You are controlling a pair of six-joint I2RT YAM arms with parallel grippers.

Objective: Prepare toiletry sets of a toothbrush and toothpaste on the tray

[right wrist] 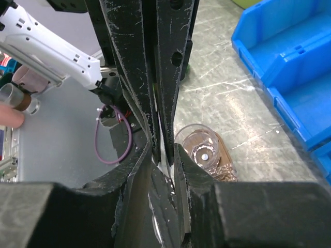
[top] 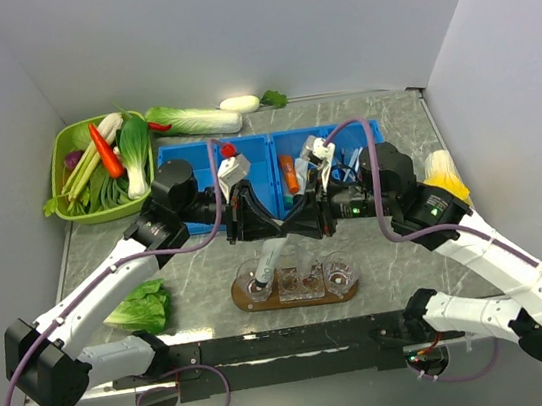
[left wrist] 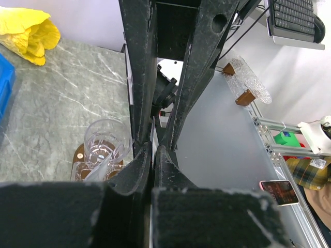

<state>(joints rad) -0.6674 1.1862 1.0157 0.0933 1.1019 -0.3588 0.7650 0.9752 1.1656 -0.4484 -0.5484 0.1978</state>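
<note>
Over the tray [top: 246, 300], your left fingers [left wrist: 137, 77] are squeezed shut; the right fingers [right wrist: 126, 62] are nearly shut. What looks like toothpaste [top: 269, 262] hangs from your fingers above the left cup [top: 259, 285]. The right cup [top: 339, 274] looks empty, so most is left.

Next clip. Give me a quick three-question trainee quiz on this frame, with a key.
1. True or false: the wooden tray lies nearer the robot than the blue bins.
2. The green basket sits at: A) the far left, B) the far right, C) the near edge.
3. What holds the pale item: a clear cup or the grippers?
Key: 1 true; 2 A; 3 the grippers.
</note>
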